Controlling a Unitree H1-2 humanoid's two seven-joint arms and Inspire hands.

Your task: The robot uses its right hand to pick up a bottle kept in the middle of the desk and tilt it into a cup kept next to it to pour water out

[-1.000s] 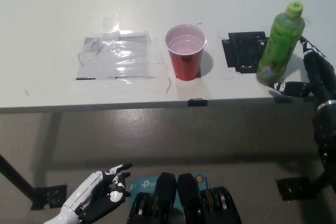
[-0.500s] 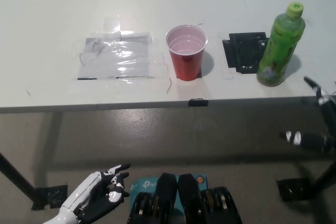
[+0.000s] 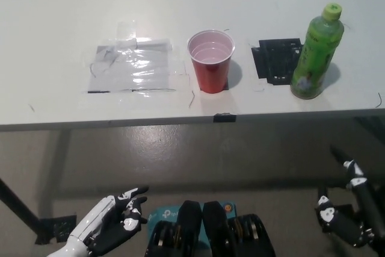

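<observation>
Currently, our right hand point(image 3: 349, 212) hangs below the table point(image 3: 54, 4) edge at lower right, fingers spread and holding nothing. The bottle point(image 3: 316, 52) stands upright on the table, up and slightly left of that hand, well apart from it; its long axis is vertical. We judge the right hand the nearer one. The left hand point(image 3: 111, 224) rests open at lower left. The bottle is green with a yellow-green cap, near the red cup point(image 3: 210, 58).
</observation>
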